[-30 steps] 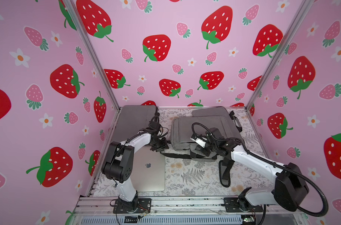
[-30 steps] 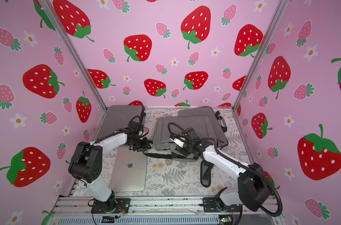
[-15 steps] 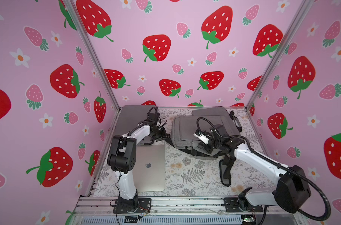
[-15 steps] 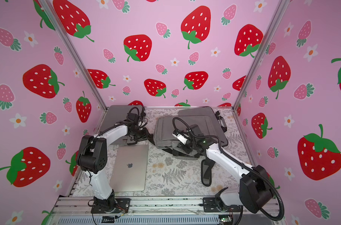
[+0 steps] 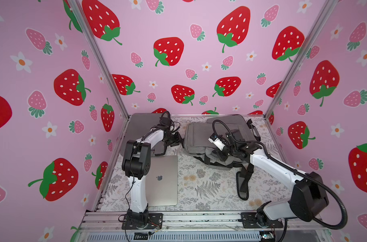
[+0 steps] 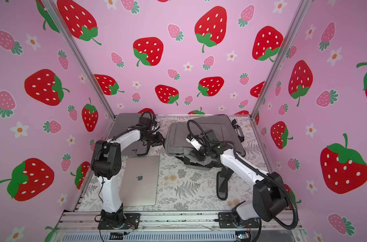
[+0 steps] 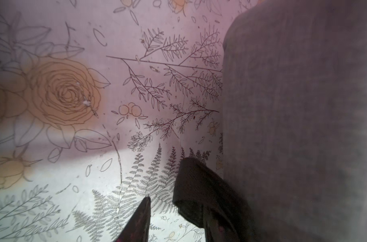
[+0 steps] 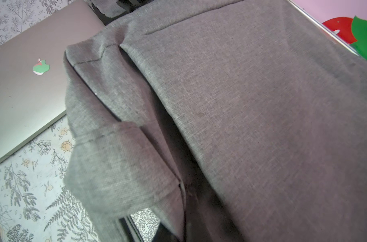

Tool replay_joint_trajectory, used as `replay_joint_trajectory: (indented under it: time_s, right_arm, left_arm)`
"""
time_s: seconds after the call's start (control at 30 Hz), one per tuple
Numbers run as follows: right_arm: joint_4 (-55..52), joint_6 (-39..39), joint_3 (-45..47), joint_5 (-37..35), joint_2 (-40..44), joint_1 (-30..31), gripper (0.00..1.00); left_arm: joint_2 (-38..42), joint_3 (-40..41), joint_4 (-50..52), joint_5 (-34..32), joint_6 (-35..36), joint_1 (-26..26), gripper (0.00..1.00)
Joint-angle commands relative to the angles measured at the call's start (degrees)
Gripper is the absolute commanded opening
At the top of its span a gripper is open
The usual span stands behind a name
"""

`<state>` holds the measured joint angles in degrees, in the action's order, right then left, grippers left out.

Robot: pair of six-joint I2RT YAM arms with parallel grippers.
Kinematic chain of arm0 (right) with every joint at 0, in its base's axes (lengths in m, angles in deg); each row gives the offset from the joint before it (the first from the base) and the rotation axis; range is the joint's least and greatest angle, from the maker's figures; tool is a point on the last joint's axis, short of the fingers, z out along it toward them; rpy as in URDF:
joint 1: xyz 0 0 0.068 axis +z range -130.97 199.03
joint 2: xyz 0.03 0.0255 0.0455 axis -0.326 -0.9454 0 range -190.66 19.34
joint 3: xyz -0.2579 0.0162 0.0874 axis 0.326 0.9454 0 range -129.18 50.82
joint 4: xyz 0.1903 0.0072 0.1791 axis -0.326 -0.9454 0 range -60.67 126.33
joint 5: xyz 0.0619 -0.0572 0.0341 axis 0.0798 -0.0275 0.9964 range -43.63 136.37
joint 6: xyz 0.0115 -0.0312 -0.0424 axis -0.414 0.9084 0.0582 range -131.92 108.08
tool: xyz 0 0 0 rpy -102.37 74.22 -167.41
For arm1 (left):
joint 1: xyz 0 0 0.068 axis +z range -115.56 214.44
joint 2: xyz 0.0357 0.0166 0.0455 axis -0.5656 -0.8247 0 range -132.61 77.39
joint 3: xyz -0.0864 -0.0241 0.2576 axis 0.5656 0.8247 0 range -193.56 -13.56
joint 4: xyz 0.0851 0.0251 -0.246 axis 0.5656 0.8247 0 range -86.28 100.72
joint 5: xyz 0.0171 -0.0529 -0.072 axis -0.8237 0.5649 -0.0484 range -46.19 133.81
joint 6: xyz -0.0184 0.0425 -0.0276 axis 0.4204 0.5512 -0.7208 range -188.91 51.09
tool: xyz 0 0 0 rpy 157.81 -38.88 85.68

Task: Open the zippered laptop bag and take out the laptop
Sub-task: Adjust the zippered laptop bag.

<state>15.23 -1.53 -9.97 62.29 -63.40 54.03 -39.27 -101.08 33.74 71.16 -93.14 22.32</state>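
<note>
The silver laptop (image 5: pixel 162 180) (image 6: pixel 140 180) (image 8: pixel 25 83) lies flat and closed on the table at front left, outside the bag. The grey laptop bag (image 5: pixel 199 136) (image 6: pixel 178 136) (image 8: pixel 241 104) (image 7: pixel 293 125) lies in the middle at the back, its near edge rumpled. My left gripper (image 5: pixel 178 140) (image 6: pixel 160 140) (image 7: pixel 165 188) hangs open just left of the bag, with a dark strap's looped end between its fingers. My right gripper (image 5: pixel 219 154) (image 6: pixel 197 155) is shut on the bag's near edge, where the grey fabric bunches up.
A second grey bag (image 5: pixel 230 121) lies behind at back right. A flat grey sleeve (image 5: pixel 140 125) sits at back left under my left arm. A black shoulder strap (image 5: pixel 243 182) trails toward the front. Pink walls enclose three sides.
My left gripper has drawn back along the bag's left side and its jaws have widened a little. The right gripper stays shut on the bag, barely shifted.
</note>
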Motion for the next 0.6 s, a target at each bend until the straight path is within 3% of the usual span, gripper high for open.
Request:
replay_joint_trajectory:
  time_s: [0.0, 0.13, 0.33, 0.57]
  right_arm:
    - [2.82, -3.17, -2.15, 3.44, -0.51, -1.34, 0.0]
    - [3.08, -3.67, -2.03, 4.75, -1.44, -1.47, 0.0]
    - [3.09, -3.93, -2.48, 5.61, -2.6, -1.87, 0.0]
    - [3.17, -4.42, -3.17, 6.63, -3.6, -2.13, 0.0]
  left_arm:
    - [6.61, 0.78, 5.34, -5.65, 4.64, 0.16, 0.47]
    - [12.53, 1.3, 10.84, -9.25, 4.82, 0.14, 0.49]
    - [19.15, 5.9, 10.95, -4.34, 0.97, -4.13, 0.49]
    - [21.3, 13.24, 2.57, -0.36, -12.98, -7.49, 0.5]
